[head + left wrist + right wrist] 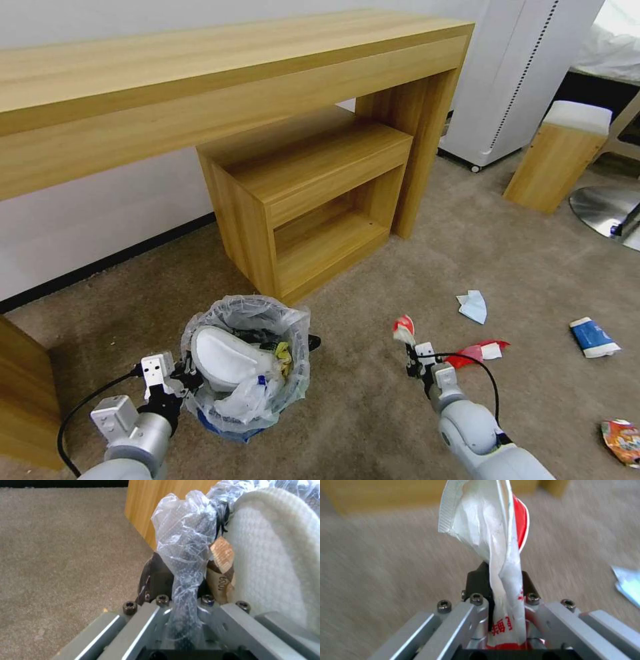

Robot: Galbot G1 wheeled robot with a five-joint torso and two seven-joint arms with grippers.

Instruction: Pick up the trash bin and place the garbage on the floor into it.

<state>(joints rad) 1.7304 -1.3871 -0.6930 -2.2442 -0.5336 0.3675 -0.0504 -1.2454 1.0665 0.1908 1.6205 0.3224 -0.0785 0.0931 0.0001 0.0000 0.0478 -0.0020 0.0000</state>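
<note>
The right gripper (pixel 409 347) pinches a red-and-white wrapper (pixel 403 328) over beige carpet (pixel 373 413), right of the trash bin (pixel 248 363). The left gripper (pixel 181 381) clamps the bin's bag-lined rim. A wooden desk (pixel 200 73) stands behind the bin.

Floor (pixel 373 413) — grey-brown carpet, running to a white wall with a dark baseboard.

On it, litter: light-blue mask (pixel 473 306); red wrapper (pixel 481 351) just beside the right arm; blue-white packet lying flat; crumpled snack wrapper (pixel 623 440) at the view's right edge.

On it, furniture: long wooden counter (pixel 220 73); open wooden cubby (pixel 313 200) under it; white-topped stool (pixel 559 157); round metal base (pixel 607 210).

Counter top — bare.
</note>
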